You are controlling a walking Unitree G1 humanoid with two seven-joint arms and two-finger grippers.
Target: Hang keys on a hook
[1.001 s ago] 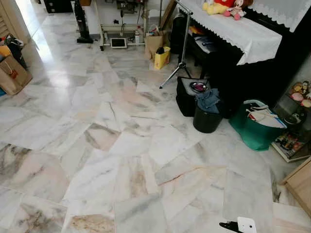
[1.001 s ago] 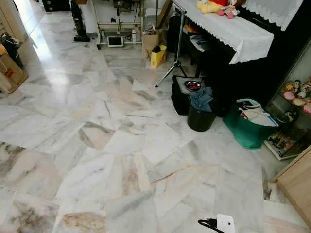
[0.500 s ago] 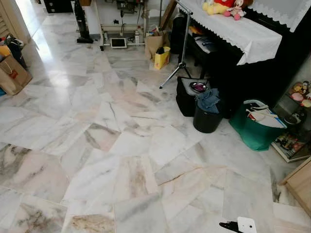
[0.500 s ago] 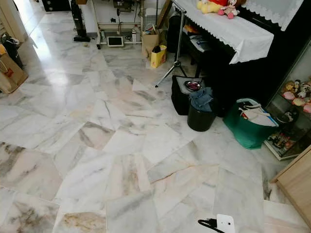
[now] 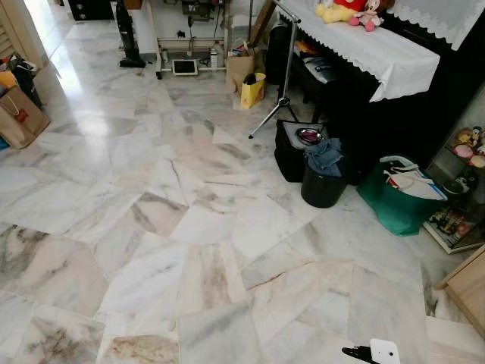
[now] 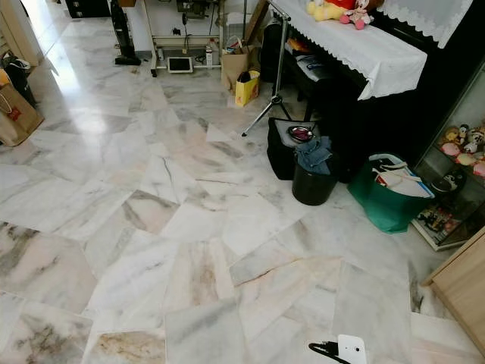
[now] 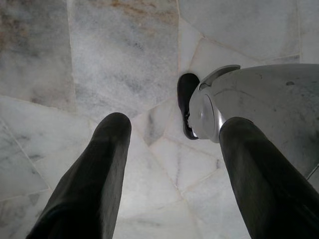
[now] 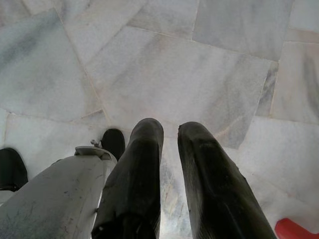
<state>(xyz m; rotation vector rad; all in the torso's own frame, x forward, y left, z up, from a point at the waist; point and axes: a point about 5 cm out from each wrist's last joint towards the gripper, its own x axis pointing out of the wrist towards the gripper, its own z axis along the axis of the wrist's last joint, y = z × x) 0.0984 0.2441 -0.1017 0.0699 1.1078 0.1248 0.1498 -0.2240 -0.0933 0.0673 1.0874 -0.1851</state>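
Left wrist view gives us the left gripper [image 7: 174, 124] hanging over the marble floor [image 7: 124, 55]. Its two black fingers are spread wide with nothing between them, and the robot's silver leg [image 7: 264, 94] and black foot [image 7: 187, 99] are beyond.

From the right wrist we see the right gripper [image 8: 172, 128] also pointing down at the floor. Its fingers are drawn almost together, leaving a slim gap in which we can make out nothing clamped. A red scrap [image 8: 299, 230] sits at the frame's edge, just beside one finger [image 8: 214, 184]. We cannot tell whether it belongs to the keys, so we cannot say where the keys lie relative to either claw.

From the head we look across the open floor to a black bin [image 5: 322, 188] with denim cloth on top. A green bag [image 5: 394, 203] stands to its right and a tripod stand [image 5: 284, 68] behind it. A white lace cloth [image 5: 364, 45] drapes over dark furniture carrying soft toys [image 5: 348, 10]. A yellow bag [image 5: 252, 89] stands further back, and a brown paper bag [image 5: 21, 115] is far to the left. A small white and black object [image 5: 383, 351] pokes in at the lower edge.
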